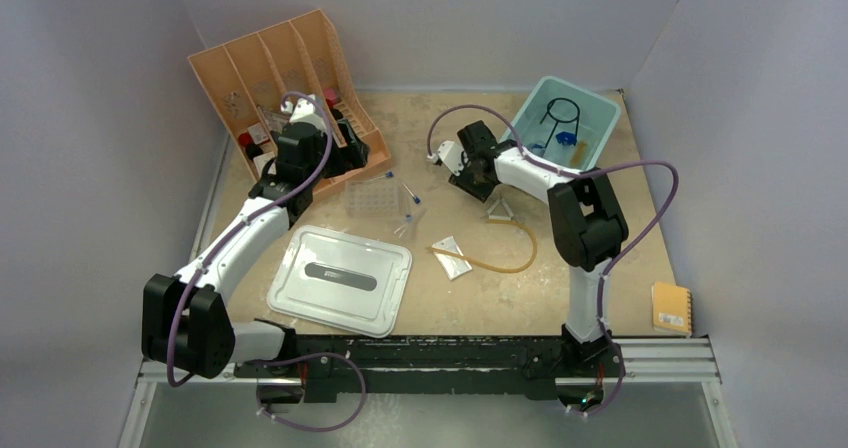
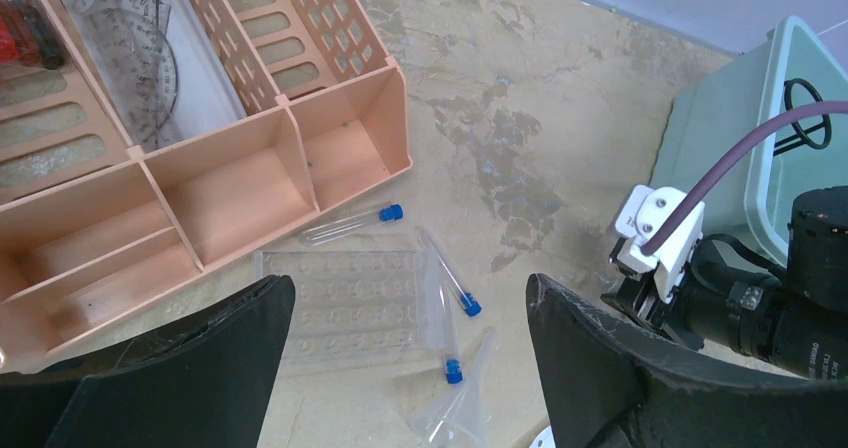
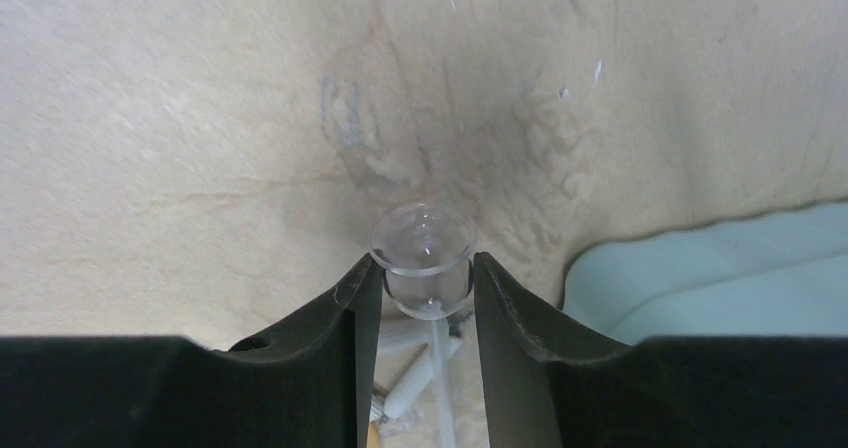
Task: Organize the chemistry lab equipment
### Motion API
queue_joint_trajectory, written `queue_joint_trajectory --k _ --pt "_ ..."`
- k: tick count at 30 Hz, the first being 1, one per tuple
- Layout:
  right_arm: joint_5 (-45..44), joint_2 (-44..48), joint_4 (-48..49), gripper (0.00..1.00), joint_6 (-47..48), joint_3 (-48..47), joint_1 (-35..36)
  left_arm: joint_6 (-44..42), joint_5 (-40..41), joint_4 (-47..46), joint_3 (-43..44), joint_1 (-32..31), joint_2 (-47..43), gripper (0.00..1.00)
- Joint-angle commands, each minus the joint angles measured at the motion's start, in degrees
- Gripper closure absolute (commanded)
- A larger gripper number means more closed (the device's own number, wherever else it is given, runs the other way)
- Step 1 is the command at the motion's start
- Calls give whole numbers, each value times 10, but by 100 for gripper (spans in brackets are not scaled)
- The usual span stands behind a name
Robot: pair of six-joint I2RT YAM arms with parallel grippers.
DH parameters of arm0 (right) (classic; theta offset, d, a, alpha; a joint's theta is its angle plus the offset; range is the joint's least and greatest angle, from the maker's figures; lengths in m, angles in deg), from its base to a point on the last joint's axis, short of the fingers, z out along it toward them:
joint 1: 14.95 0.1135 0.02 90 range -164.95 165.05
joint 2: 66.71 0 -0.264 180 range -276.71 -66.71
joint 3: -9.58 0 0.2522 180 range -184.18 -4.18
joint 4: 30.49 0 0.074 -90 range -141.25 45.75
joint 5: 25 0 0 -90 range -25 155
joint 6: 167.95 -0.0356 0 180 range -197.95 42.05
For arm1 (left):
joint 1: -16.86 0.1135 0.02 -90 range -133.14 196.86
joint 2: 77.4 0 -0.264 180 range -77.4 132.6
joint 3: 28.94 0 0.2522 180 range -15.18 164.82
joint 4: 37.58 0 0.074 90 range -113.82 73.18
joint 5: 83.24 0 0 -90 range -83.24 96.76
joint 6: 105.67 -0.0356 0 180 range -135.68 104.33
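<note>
Beige worktop [image 1: 400, 128], sorting looks partway done: right arm's got a clear funnel [image 3: 422, 258].
Right jaws pinch it near the bin [image 3: 720, 278]; I'd guess next is opening low over the worktop, outside the bin. Left jaws gape wide, empty, over rack [image 2: 345, 303] and tubes [image 2: 450, 288].

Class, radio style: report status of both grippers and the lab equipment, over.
Left gripper open above clear tube rack. Right gripper shut on small clear funnel. Blue-capped tubes loose beside rack. No obstruction seen.
</note>
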Motion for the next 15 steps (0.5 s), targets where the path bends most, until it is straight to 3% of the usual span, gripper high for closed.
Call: queue_joint_trajectory --k 1,15 --pt "60 -4 4 66 -38 -50 -1 -9 1 -23 0 -3 -9 15" --pt "94 -116 -9 61 -154 -202 0 -10 2 -17 3 -2 -12 14"
